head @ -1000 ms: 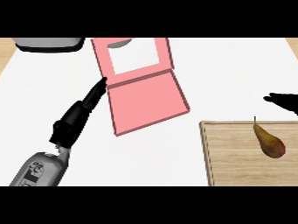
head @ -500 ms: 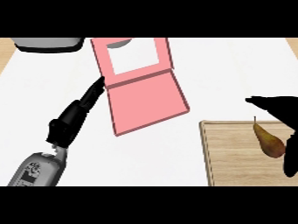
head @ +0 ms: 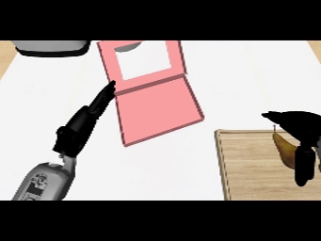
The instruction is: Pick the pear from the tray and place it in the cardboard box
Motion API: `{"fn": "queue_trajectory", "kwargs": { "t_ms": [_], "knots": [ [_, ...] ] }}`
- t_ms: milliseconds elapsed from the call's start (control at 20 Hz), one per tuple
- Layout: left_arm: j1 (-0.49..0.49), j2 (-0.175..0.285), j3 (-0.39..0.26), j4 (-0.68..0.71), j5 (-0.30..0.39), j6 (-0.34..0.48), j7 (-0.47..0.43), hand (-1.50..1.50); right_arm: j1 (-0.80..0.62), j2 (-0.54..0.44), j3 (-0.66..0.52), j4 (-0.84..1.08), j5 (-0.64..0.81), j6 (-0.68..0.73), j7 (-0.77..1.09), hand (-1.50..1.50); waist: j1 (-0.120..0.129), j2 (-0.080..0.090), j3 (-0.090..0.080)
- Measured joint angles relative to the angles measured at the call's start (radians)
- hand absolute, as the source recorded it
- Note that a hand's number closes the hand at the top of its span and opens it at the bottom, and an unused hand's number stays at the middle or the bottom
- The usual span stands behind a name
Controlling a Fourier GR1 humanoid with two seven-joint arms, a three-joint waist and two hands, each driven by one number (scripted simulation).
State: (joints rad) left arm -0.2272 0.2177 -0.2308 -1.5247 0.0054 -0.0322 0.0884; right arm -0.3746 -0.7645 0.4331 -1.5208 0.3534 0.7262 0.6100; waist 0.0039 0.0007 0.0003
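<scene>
Pear [head: 285,151] lies on the wooden tray [head: 253,164] at the near right, with the right hand [head: 303,126] arched over it, fingers curled down round its right side. Left hand [head: 86,122], fingers straight and pressed together, points far, just beside the left edge of the pink cardboard box [head: 156,106]

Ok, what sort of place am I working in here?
Most likely a kitchen counter: a white worktop, a wooden tray holding a pear, and a grey pot-like item at the far edge.
</scene>
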Motion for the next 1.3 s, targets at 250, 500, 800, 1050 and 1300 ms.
{"fn": "queue_trajectory", "kwargs": {
  "t_ms": [250, 500, 800, 1050, 1300],
  "knots": [
    [-0.003, -0.031, 0.013, 0.03, -0.031, -0.009, -0.02, 0.0, 0.016, 0.029, -0.038, 0.066, 0.113, -0.021, -0.115, -1.5, -0.002, 0.0, 0.0],
    [0.002, -0.038, 0.041, 0.003, -0.036, -0.037, 0.007, 0.0, 0.024, 0.077, -0.068, 0.085, 0.201, -0.009, -0.165, -1.5, -0.001, -0.001, 0.0],
    [0.031, -0.049, 0.061, -0.011, -0.064, -0.052, -0.012, 0.0, 0.046, 0.101, -0.103, 0.105, 0.275, 0.035, -0.21, -1.5, -0.002, -0.001, 0.0],
    [0.032, -0.065, 0.072, -0.003, -0.08, -0.068, -0.016, 0.0, 0.062, 0.129, -0.119, 0.144, 0.346, 0.05, -0.249, -1.5, -0.002, -0.001, 0.0],
    [0.018, -0.087, 0.082, 0.001, -0.1, -0.075, -0.006, 0.0, 0.073, 0.15, -0.132, 0.187, 0.417, 0.047, -0.294, -1.5, -0.002, 0.0, 0.0]
  ]
}}
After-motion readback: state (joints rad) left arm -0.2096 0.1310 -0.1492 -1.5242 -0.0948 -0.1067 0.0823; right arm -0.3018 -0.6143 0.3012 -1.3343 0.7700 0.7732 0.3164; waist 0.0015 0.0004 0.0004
